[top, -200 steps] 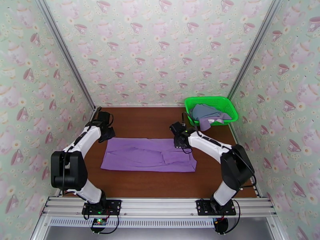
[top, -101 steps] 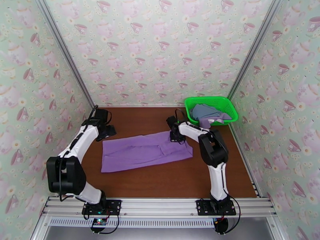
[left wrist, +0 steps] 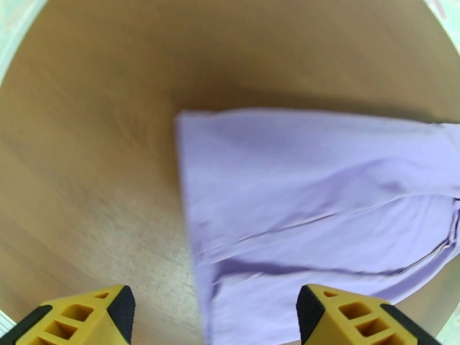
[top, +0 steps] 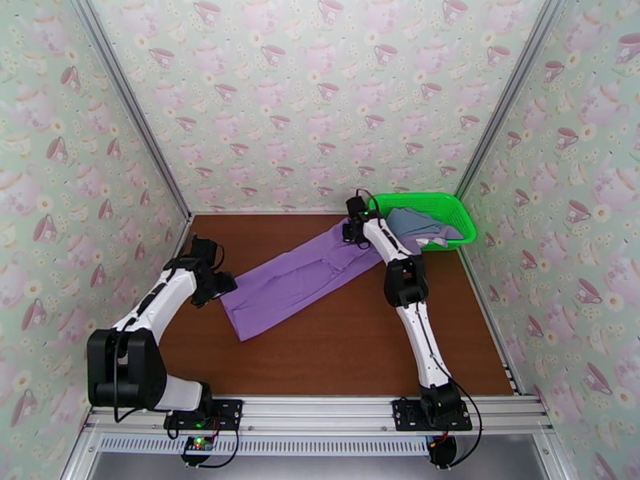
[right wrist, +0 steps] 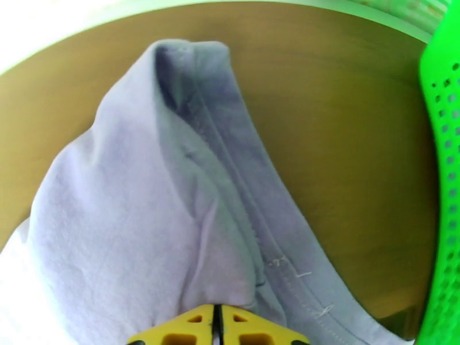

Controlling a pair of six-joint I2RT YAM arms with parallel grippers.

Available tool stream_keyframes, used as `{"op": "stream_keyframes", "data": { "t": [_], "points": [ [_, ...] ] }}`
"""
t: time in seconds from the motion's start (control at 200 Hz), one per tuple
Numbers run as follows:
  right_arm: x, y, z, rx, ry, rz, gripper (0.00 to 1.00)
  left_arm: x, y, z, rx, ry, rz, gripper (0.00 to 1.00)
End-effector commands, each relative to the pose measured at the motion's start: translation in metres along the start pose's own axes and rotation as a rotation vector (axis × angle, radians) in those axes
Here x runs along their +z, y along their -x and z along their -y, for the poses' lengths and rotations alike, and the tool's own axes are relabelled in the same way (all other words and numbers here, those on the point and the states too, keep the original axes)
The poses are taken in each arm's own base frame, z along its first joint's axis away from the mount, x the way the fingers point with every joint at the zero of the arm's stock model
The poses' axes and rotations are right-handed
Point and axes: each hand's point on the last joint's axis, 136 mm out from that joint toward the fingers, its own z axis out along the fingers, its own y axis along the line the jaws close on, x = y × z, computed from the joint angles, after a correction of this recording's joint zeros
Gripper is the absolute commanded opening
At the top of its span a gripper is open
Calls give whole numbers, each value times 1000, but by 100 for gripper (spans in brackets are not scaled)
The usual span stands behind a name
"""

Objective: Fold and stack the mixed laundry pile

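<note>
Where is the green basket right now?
In the top view, the green basket sits in the far right corner of the table, holding the blue-grey garment, just right of the far end of the purple shirt.

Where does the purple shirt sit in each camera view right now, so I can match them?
Top external: the purple shirt lies diagonally mid-table, far end at the right gripper beside the green basket.
Left wrist: purple shirt covers the right side.
Right wrist: purple shirt bunched centre-left, green basket at the right edge.
Shared landmark: the brown table.

No legible text or labels.
</note>
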Motion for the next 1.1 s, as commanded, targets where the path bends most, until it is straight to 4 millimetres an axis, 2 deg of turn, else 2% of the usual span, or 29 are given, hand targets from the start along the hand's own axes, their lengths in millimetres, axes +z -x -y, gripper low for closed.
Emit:
{"op": "stream_keyframes", "data": {
  "t": [0.0, 0.095, 0.125, 0.14, 0.21, 0.215, 0.235, 0.24, 0.29, 0.301, 0.306, 0.311, 0.316, 0.336, 0.366, 0.471, 0.626, 0.716, 0.781, 0.831, 0.957, 1.007, 1.092],
  "points": [
    [-37, 21, -13, -72, 121, 47, 18, 13, 3, 2, -25, 9, 3, 77],
    [-75, 20, -37, -164, 199, 103, 30, 26, 9, 1, -36, 39, 5, 74],
    [-97, 25, -46, -194, 219, 152, 34, 30, 12, 3, -39, 40, 6, 74],
    [-98, 18, -48, -207, 223, 147, 36, 32, 13, 4, -39, 39, 7, 74],
    [-136, 7, -62, -268, 242, 202, 41, 42, 18, 4, -49, 55, 2, 73],
    [-132, 3, -63, -274, 240, 193, 42, 42, 18, 4, -47, 56, 1, 73],
    [-147, -1, -69, -293, 248, 209, 43, 46, 18, 4, -47, 60, -5, 73],
    [-144, -4, -69, -297, 246, 200, 43, 46, 19, 4, -48, 62, -4, 73],
    [-167, -21, -82, -346, 262, 212, 47, 53, 22, 3, -55, 76, -13, 72],
    [-166, -28, -85, -354, 262, 202, 47, 54, 23, 3, -56, 78, -15, 72],
    [-174, -27, -86, -360, 266, 215, 47, 55, 23, 3, -55, 78, -15, 72],
    [-172, -31, -87, -365, 266, 206, 48, 55, 24, 3, -55, 79, -15, 72],
    [-179, -31, -89, -370, 271, 216, 48, 56, 24, 3, -56, 79, -17, 72],
    [-183, -41, -95, -390, 276, 211, 50, 59, 25, 4, -55, 81, -19, 72],
    [-195, -57, -104, -422, 288, 206, 51, 62, 27, 4, -55, 85, -22, 72],
    [-216, -122, -143, -547, 338, 149, 58, 72, 36, 7, -51, 92, -21, 70],
    [-231, -224, -207, -749, 404, 42, 66, 89, 41, 16, -26, 78, -44, 65],
    [-235, -269, -248, -861, 430, 12, 72, 98, 42, 21, -10, 67, -63, 59],
    [-235, -294, -276, -930, 430, 3, 73, 105, 40, 24, 2, 57, -80, 52],
    [-231, -310, -296, -980, 427, -6, 73, 108, 38, 26, 10, 44, -97, 44],
    [-212, -336, -339, -1082, 378, -25, 71, 111, 31, 29, 20, 19, -115, 11],
    [-201, -341, -351, -1109, 348, -30, 71, 110, 28, 27, 22, 19, -116, 5],
    [-187, -341, -369, -1119, 317, -26, 70, 107, 24, 24, 27, 20, -113, 2]
  ]
}}
